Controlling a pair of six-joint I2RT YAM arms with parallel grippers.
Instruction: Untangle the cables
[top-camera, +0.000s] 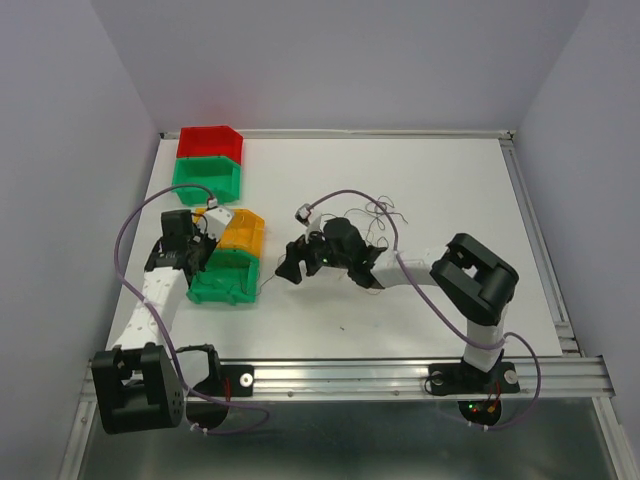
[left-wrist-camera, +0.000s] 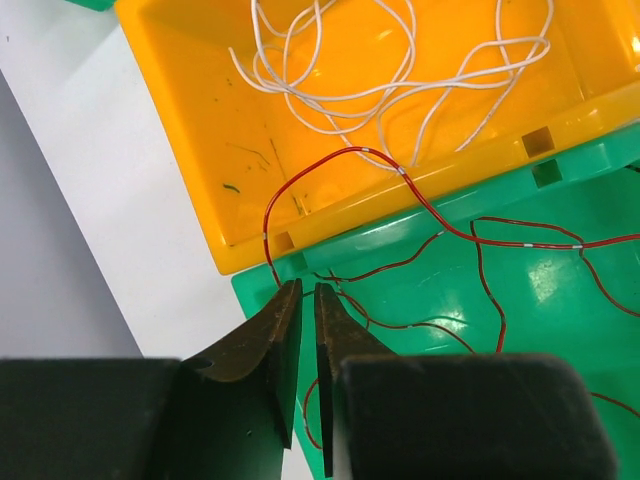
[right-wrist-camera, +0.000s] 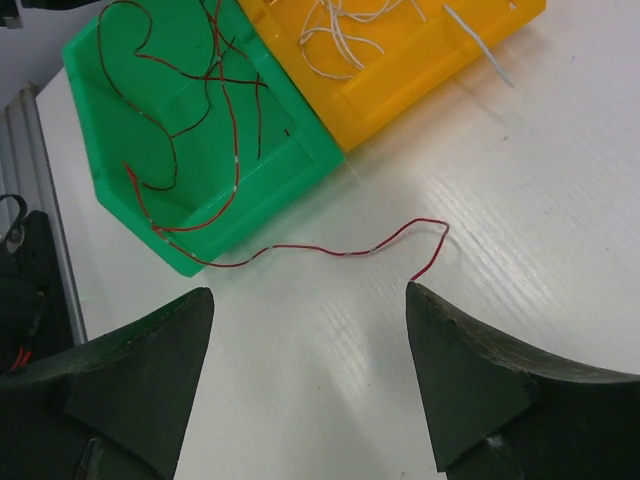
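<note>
In the top view, the green bin (top-camera: 222, 285) sits on the table (top-camera: 420, 170) in front of the left arm, and a yellow bin (top-camera: 245, 235) touches its far side. A second green bin (top-camera: 205, 180) and a red bin (top-camera: 210, 143) stand farther back, apart from it. The left gripper (top-camera: 207, 248) hangs over the green bin's far edge, while the right gripper (top-camera: 292, 262) hovers just to its right. A loose bunch of cables (top-camera: 383, 208) lies on the table well to the right of the green bin and farther back

In the left wrist view, the left gripper (left-wrist-camera: 305, 290) is poised at the green bin's (left-wrist-camera: 560, 310) corner beside the yellow bin (left-wrist-camera: 200, 150). Its jaws are nearly shut, with a narrow slit between them. A red cable (left-wrist-camera: 430, 215) arches from beside the fingertips over the yellow rim and back into the green bin. White cables (left-wrist-camera: 380, 95) coil in the yellow bin

In the right wrist view, the right gripper (right-wrist-camera: 308, 295) gapes wide and empty above the table (right-wrist-camera: 540, 200). A red cable (right-wrist-camera: 330, 250) trails out over the green bin's (right-wrist-camera: 300, 165) near rim, and its free end lies on the table between the fingers. More red strands (right-wrist-camera: 235, 150) curl inside the green bin
</note>
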